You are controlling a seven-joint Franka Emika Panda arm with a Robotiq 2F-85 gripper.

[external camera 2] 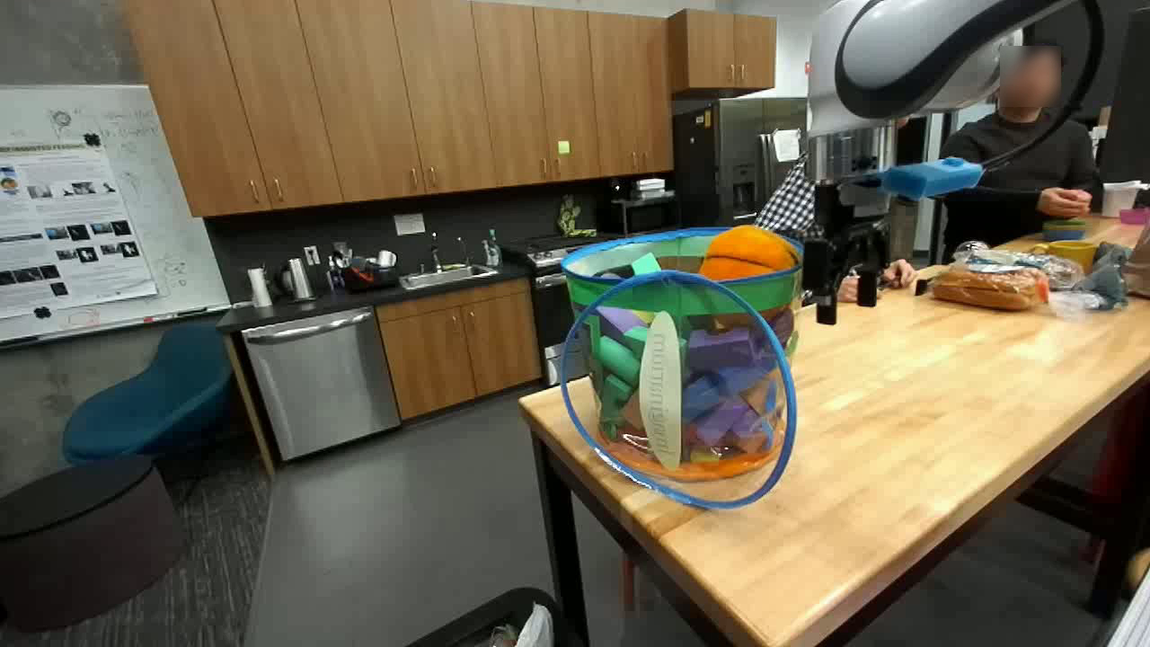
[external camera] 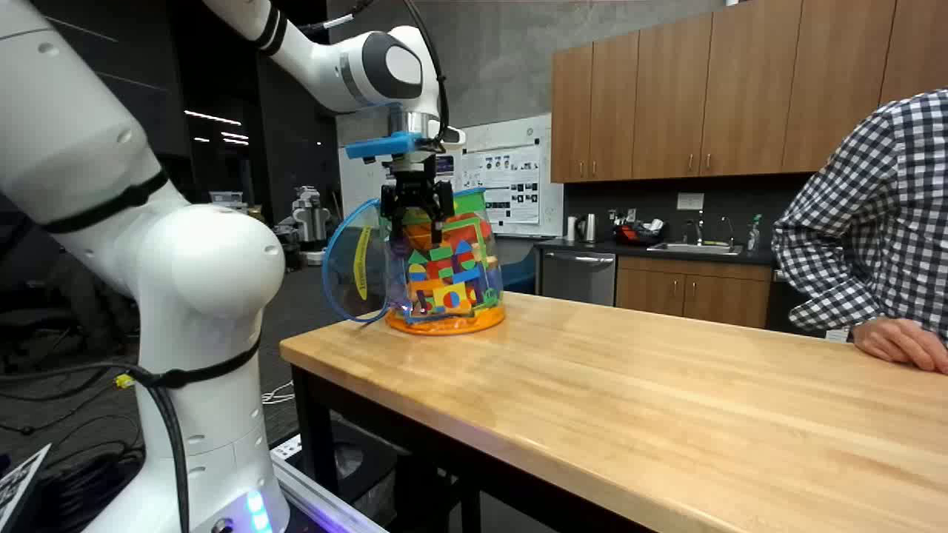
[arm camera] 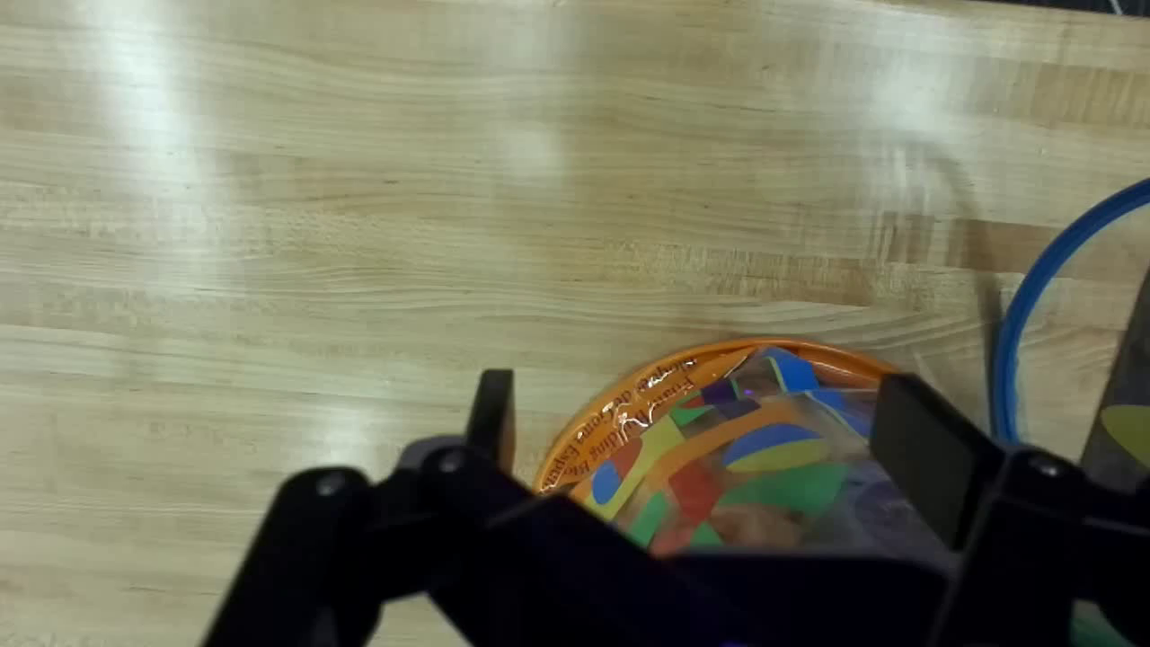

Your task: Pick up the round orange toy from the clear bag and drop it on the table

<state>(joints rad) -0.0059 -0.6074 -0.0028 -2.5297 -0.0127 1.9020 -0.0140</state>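
The round orange toy lies on top inside the clear bag, its upper part above the rim. The bag stands upright at the table's end, full of multicoloured blocks. In an exterior view, the bag is partly behind my gripper, and some orange shows between the fingers. My gripper is open and empty, beside the bag, fingers pointing down around rim height. In the wrist view, the bag's orange base and blocks show below and between the spread fingers; the orange toy is not visible there.
The bag's round blue-rimmed lid hangs open at its side, over the table edge. A bagged loaf and other items lie farther along the table. A person in a checked shirt rests a hand on the table.
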